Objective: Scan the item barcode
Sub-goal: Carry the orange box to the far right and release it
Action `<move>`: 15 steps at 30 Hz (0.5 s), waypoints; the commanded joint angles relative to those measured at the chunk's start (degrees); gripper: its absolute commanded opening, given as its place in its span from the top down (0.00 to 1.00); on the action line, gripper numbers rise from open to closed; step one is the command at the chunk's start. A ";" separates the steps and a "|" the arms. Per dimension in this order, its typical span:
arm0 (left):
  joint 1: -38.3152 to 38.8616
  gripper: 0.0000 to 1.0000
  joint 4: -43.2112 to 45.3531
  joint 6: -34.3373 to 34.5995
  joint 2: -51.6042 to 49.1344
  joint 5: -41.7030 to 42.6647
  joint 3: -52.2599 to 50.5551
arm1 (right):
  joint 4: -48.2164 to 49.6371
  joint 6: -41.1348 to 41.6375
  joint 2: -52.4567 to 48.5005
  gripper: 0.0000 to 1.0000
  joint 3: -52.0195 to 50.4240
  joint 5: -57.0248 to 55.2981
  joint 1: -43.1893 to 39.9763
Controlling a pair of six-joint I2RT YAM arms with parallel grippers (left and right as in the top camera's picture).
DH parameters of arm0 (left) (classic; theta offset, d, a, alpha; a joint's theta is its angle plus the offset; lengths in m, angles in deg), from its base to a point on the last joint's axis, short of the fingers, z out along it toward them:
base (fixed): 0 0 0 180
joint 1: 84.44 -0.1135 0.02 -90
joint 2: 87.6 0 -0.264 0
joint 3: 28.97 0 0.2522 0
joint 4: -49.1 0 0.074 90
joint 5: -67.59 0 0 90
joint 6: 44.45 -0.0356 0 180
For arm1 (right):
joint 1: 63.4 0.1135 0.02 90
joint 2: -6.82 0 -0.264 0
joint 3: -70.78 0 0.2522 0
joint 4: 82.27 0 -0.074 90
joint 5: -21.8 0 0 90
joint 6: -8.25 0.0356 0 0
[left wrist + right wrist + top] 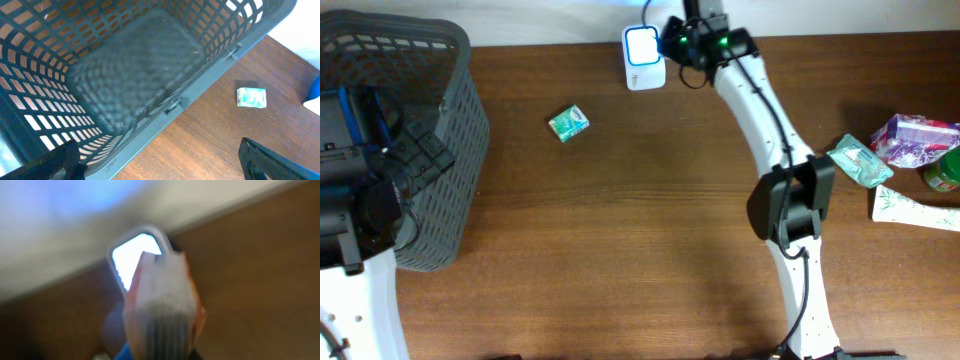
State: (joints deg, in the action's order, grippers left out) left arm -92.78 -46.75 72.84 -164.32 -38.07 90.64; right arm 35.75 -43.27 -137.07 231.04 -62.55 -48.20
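At the left edge of the surface (620, 250) sits the grey mesh basket (460, 150). The left claw (157, 147) hangs over it, released and holding nothing. It looks harmless there, but a sideways drift could catch the rim and drag the basket.

Toward the far edge, left of centre, a small green packet (568, 122) lies loose and well apart from both arms. Only a low sweep back across the surface would disturb it.

The scanner (644, 55) stands at the far edge with its window lit. The item (160, 305), pale with orange edges, is up in front of that window, grasped in the clenched right claw (672, 42). The wrist view is too blurred to show any barcode or which face is turned to the light.

Main risks, as I judge them:
- The code may face away or sit at an angle, so no read comes.
- The item is so near the window that it may block it or be too close to register.
- Pressing further in could knock the scanner off the far edge.
- The grip looks to be on a narrow part, so a wrist turn might let the item slip.

Near the right edge, a purple bag (918, 138), a green pouch (860, 160) and a jar (942, 172) crowd together close to the right arm's elbow, which could nudge them if it swings out.
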 commanded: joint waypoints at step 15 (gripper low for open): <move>-0.35 0.01 -0.04 0.52 0.44 0.00 0.15 | -49.11 -3.96 14.16 0.96 6.60 -8.96 -33.90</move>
State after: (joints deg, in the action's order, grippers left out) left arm -92.78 -46.70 72.84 -164.32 -38.07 90.64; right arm -12.91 -46.29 -124.00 239.58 -69.55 -78.42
